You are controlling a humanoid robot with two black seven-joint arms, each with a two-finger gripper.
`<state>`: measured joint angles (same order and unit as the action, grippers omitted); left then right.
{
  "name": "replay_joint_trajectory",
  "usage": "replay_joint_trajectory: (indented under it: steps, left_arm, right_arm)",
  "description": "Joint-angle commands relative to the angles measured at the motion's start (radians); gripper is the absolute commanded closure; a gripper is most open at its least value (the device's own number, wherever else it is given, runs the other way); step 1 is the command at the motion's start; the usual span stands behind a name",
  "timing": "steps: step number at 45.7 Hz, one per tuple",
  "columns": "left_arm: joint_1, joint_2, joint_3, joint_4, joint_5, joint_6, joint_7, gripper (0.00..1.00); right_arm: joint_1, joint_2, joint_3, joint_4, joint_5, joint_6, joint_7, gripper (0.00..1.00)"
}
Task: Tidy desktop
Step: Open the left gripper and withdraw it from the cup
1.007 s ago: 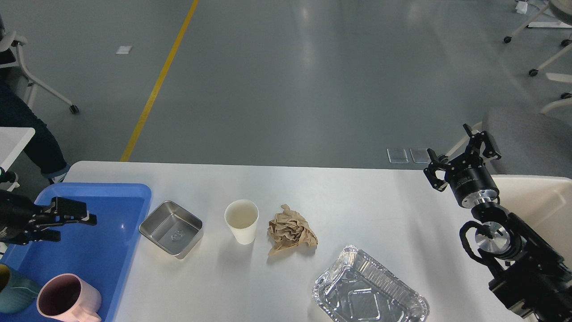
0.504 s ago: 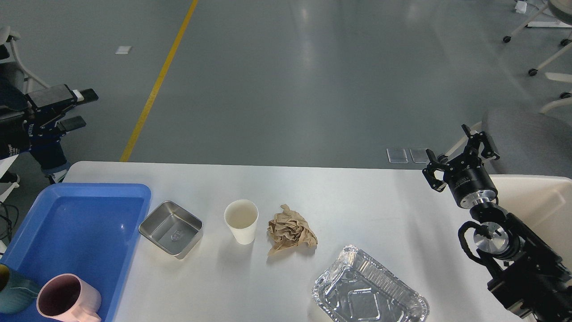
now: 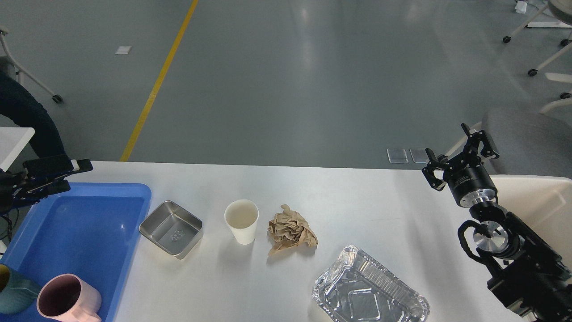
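Matt white desktop [image 3: 357,201], glossy blue plastic tray [image 3: 89,232], crinkled foil pan [image 3: 371,290], crumpled brown paper [image 3: 290,230].

left pincer [image 3: 73,172]: fingers apart, slanting down, at left edge | right pincer [image 3: 459,155]: fingers spread, arm raised

Counter [image 3: 357,201], white: blue tray [image 3: 89,223] holding pink mug [image 3: 67,302] and teal mug [image 3: 13,293]; steel dish [image 3: 172,229]; paper cup [image 3: 241,221]; crumpled brown paper [image 3: 291,230]; foil tray [image 3: 370,290]. Right gripper [image 3: 459,156], jaws apart.
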<state>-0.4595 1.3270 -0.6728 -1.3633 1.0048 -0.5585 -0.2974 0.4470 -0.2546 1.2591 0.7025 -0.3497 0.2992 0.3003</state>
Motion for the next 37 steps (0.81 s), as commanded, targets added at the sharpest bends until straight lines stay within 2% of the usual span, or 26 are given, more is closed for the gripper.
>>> replay_joint_trajectory:
  steps: [1,10,19,25,37]
  left_arm:
    - [0.002,0.149,0.036,-0.076,0.000,-0.012,0.000,0.03]
    - [-0.005,0.325,0.048,-0.123,0.000,-0.084,-0.020,0.03]
    - [-0.030,0.478,0.038,-0.120,-0.006,-0.159,-0.080,0.03]
    - [-0.047,0.508,0.052,-0.103,-0.012,-0.181,-0.114,0.03]
    - [-0.050,0.503,0.045,-0.092,-0.012,-0.172,-0.103,0.03]
  right_arm:
    - [-0.001,0.002,0.000,0.000,0.000,0.000,-0.001,0.00]
    - [0.002,0.002,0.000,0.000,0.000,0.000,0.000,0.00]
    - [0.002,0.000,0.000,0.002,0.000,0.000,0.000,0.00]
    - [0.001,0.001,0.000,0.002,0.000,0.001,0.000,0.00]
    - [0.004,0.002,0.000,0.002,0.000,0.001,-0.001,0.00]
